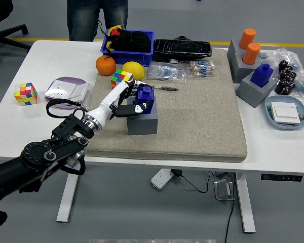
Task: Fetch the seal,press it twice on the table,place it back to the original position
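A blue seal [145, 95] stands on a grey block [142, 120] on the tan mat [192, 116]. My left hand [131, 98], white with black fingertips, is wrapped around the seal from its left side, thumb low in front and fingers behind it. The seal still sits on the block's top. My left arm reaches in from the lower left. The right arm does not show.
A second blue seal [264, 74] on a grey block and two orange cylinders [250, 45] stand at the right. Behind my hand lie a small Rubik's cube [121, 77], an orange [106, 65], a lemon [133, 69] and a blue bin [128, 41]. A person's legs [96, 17] stand at the far side.
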Controlling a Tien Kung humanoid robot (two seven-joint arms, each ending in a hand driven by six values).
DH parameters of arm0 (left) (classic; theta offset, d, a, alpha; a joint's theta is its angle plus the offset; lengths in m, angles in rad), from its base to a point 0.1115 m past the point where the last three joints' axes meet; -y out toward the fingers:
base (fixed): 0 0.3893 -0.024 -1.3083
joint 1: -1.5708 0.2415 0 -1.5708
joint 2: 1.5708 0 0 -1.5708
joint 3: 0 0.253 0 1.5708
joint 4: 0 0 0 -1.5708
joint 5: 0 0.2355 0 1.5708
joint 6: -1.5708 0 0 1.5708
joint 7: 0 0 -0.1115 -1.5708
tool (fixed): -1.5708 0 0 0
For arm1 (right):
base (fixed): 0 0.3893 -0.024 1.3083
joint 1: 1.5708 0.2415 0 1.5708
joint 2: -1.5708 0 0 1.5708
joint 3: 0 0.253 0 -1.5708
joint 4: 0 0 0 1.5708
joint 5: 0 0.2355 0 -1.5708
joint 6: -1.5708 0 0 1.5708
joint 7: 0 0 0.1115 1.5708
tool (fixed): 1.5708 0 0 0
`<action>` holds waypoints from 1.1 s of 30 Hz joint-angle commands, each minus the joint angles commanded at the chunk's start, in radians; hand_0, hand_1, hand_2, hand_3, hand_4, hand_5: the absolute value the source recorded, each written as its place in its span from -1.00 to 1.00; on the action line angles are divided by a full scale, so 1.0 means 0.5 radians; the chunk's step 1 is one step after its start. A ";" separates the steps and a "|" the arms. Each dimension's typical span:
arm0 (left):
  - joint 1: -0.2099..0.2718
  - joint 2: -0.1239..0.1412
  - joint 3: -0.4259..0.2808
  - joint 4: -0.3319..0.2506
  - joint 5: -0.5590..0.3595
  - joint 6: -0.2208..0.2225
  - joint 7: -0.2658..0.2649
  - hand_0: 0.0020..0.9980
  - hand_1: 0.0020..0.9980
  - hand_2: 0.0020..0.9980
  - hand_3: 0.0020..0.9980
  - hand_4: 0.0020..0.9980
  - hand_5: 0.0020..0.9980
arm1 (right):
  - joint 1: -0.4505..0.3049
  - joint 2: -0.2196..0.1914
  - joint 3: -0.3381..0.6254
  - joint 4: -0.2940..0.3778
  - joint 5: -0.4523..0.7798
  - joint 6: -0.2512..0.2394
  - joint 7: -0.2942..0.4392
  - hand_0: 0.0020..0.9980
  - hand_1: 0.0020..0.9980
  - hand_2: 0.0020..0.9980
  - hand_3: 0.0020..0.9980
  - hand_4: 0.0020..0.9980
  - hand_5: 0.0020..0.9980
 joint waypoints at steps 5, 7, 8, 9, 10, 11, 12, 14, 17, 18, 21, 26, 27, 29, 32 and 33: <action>0.001 0.001 -0.001 0.006 0.004 0.000 -0.002 0.66 0.64 0.52 0.36 0.65 -1.00 | 0.000 -0.002 0.002 0.000 -0.001 0.000 -0.001 0.77 0.60 0.52 0.52 0.67 0.13; 0.000 0.001 -0.003 0.008 0.006 0.002 -0.003 0.72 0.72 0.64 0.58 0.88 -1.00 | 0.000 -0.002 0.001 0.000 -0.001 0.000 -0.001 0.76 0.61 0.52 0.52 0.67 0.13; 0.000 0.002 -0.004 0.008 0.012 0.004 -0.004 0.72 0.72 0.64 0.58 0.88 -1.00 | 0.000 -0.001 0.001 0.000 -0.001 0.000 -0.001 0.76 0.61 0.52 0.52 0.67 0.13; 0.000 0.002 -0.007 0.010 0.016 0.005 -0.005 0.72 0.72 0.64 0.58 0.88 -1.00 | 0.000 -0.001 0.001 0.000 -0.001 0.001 -0.001 0.76 0.61 0.52 0.52 0.67 0.13; 0.000 0.002 -0.008 0.011 0.017 0.006 -0.007 0.72 0.72 0.64 0.58 0.88 -1.00 | -0.001 0.000 0.001 0.000 -0.001 0.001 -0.001 0.76 0.61 0.52 0.52 0.67 0.13; 0.000 0.002 -0.010 0.011 0.020 0.006 -0.008 0.72 0.72 0.64 0.58 0.88 -1.00 | -0.001 0.000 0.000 0.000 0.000 0.001 -0.001 0.76 0.61 0.52 0.52 0.67 0.13; 0.000 0.002 -0.012 0.011 0.024 0.007 -0.009 0.72 0.72 0.64 0.58 0.88 -1.00 | -0.001 0.001 0.000 0.000 0.000 0.002 -0.001 0.76 0.61 0.52 0.52 0.67 0.13; -0.001 0.003 -0.014 0.012 0.033 0.006 -0.009 0.78 0.83 0.81 0.82 1.00 -1.00 | -0.002 0.001 -0.001 -0.001 0.001 0.002 -0.001 0.77 0.60 0.52 0.52 0.67 0.13; -0.003 0.003 -0.021 0.016 0.056 0.010 -0.008 0.78 0.83 0.81 0.82 1.00 -1.00 | -0.003 0.000 -0.001 -0.001 0.000 0.003 -0.002 0.77 0.60 0.52 0.52 0.67 0.13; -0.003 0.003 -0.026 0.018 0.062 0.010 -0.007 0.78 0.83 0.81 0.82 1.00 -1.00 | -0.003 0.000 -0.001 -0.001 0.000 0.002 -0.002 0.77 0.60 0.52 0.52 0.67 0.13; -0.004 0.004 -0.046 0.025 0.076 0.009 0.001 0.87 0.97 0.97 0.98 1.00 -0.72 | -0.002 0.000 -0.002 -0.001 0.000 0.003 -0.002 0.77 0.60 0.52 0.52 0.67 0.13; -0.002 0.003 -0.089 0.040 0.089 0.004 0.014 1.00 1.00 1.00 1.00 1.00 -0.20 | -0.003 0.002 0.001 -0.001 0.000 0.003 -0.002 0.77 0.60 0.51 0.52 0.68 0.13; 0.002 0.003 -0.106 0.042 0.086 0.006 0.008 1.00 1.00 1.00 1.00 1.00 -0.20 | -0.003 0.002 0.003 -0.001 -0.001 0.002 -0.002 0.77 0.60 0.51 0.52 0.68 0.13; 0.009 0.004 -0.140 0.046 0.078 0.007 -0.004 1.00 1.00 1.00 1.00 1.00 -0.20 | -0.004 0.002 0.004 0.000 0.000 0.003 -0.001 0.77 0.60 0.51 0.52 0.68 0.13; 0.026 0.013 -0.206 0.038 0.083 -0.004 0.001 1.00 1.00 1.00 1.00 1.00 -0.02 | -0.005 0.001 0.006 -0.002 -0.001 0.004 -0.002 0.77 0.60 0.51 0.52 0.68 0.12; 0.034 0.018 -0.233 0.030 0.086 -0.011 0.007 1.00 1.00 1.00 1.00 1.00 -0.02 | -0.006 0.001 0.009 -0.002 -0.004 0.004 -0.003 0.77 0.60 0.51 0.52 0.68 0.12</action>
